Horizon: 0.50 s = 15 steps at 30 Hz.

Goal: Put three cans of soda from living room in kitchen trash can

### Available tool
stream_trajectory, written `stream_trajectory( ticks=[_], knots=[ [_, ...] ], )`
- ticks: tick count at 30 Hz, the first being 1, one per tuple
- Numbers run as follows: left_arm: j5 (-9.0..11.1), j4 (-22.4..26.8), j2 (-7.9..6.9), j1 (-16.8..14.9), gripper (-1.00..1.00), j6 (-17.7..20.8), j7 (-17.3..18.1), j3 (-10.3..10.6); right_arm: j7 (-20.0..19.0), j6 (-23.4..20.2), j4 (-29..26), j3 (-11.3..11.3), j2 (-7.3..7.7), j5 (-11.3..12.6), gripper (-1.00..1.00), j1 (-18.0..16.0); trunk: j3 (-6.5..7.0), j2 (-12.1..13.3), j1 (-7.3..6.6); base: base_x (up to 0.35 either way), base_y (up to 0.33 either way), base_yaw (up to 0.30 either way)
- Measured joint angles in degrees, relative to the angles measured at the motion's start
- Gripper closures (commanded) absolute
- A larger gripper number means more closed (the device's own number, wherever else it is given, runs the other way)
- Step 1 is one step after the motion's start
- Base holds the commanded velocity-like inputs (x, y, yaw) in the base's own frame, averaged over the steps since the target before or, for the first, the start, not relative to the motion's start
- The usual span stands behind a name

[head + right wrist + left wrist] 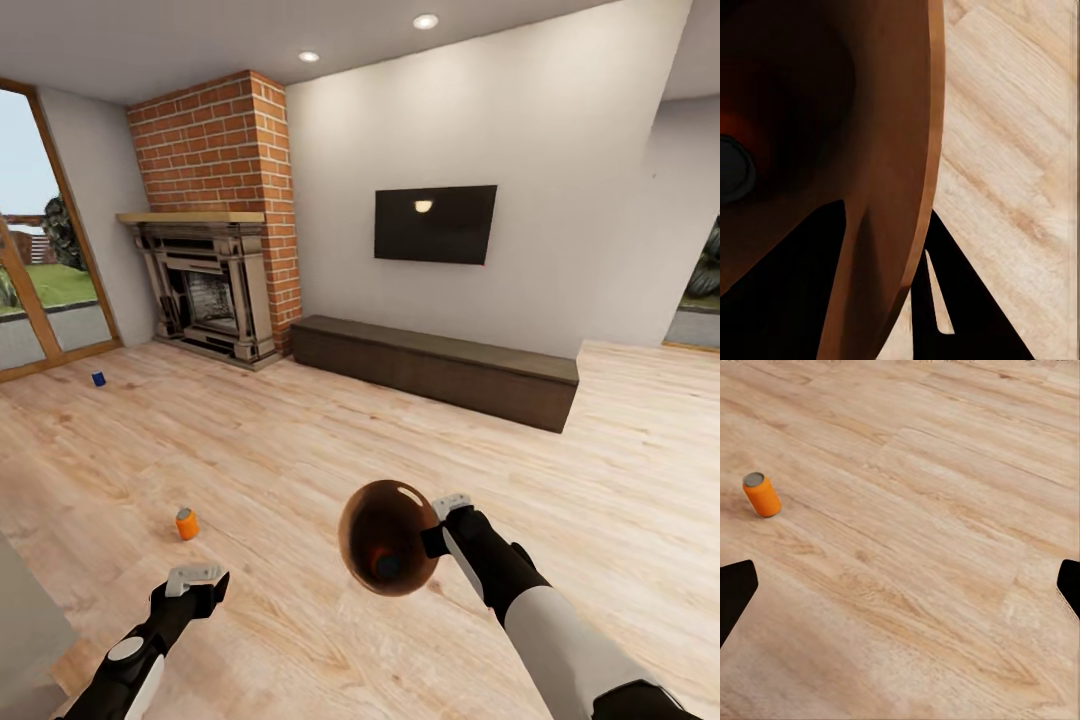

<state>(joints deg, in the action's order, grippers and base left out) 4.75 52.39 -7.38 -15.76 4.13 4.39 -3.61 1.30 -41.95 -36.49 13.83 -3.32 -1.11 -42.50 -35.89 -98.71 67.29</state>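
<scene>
Right fingers [438, 524] clamped on bin [385, 540] rim, 1 can inside, left fingers [196, 575] spread wide, empty, orange can [187, 523] and blue can [98, 379] on wood floor [300, 450]

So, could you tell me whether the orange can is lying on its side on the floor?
No, the orange can stands upright on the wood floor, ahead of the left gripper.

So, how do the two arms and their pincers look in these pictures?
Both arms mix black and white shells. The left arm is black with a white round cap and white panel; its pincer is pale grey on a black wrist. The right arm has a white forearm, a black wrist and a pale grey pincer. In the wrist views the fingers look plain black. No cables or markings are visible.
</scene>
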Motion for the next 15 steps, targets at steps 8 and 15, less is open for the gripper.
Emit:
stream_trajectory(
  ticks=[8, 15],
  knots=[
    [0.0, 0.0, 0.08, 0.0, -1.00, 0.0, 0.0, 0.0, -0.1, 0.0, 0.0, 0.3, -0.03, 0.0, 1.00, 0.5, 0.00, 0.0, 0.00, 0.293, -0.184, 0.031],
    [0.0, 0.0, 0.09, 0.0, -1.00, 0.0, 0.0, 0.0, -0.1, 0.0, 0.0, 0.3, -0.39, 0.1, 1.00, 0.7, 0.00, 0.0, 0.00, 0.293, -0.185, 0.192]
  ],
)
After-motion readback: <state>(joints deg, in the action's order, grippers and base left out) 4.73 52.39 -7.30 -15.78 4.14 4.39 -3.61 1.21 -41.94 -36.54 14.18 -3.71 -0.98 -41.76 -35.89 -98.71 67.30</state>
